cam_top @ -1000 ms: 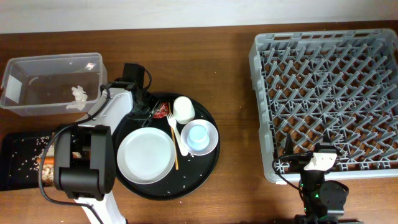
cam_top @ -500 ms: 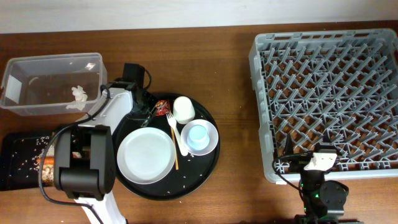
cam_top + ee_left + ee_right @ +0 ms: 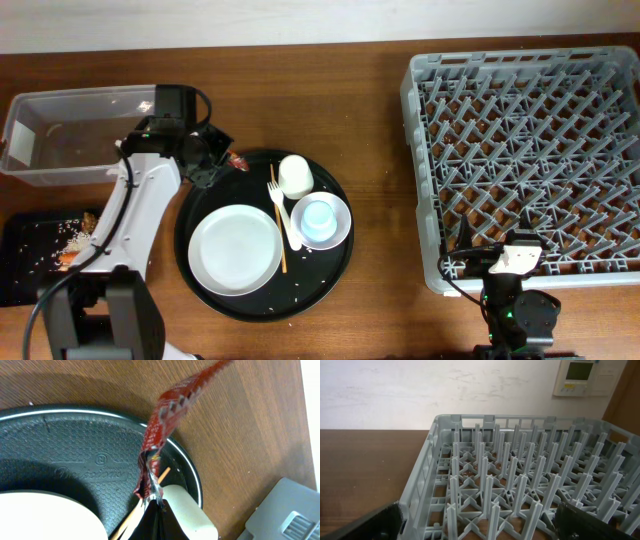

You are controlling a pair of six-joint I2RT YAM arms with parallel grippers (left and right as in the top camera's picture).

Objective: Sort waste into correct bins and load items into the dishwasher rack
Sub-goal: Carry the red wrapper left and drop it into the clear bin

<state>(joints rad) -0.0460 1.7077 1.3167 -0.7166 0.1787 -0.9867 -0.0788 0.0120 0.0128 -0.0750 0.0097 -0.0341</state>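
Finding: your left jaws are clamped on one end of the red wrapper, which is held over the 11 o'clock rim of the round black tray; your right jaws stand apart and empty at the dishwasher rack's 7 o'clock edge. Recommended: carry the wrapper toward 9 o'clock to the clear tub, since the shallow black tray holds food scraps, keep its loose tail above the tub wall, and release only once all of it is inside
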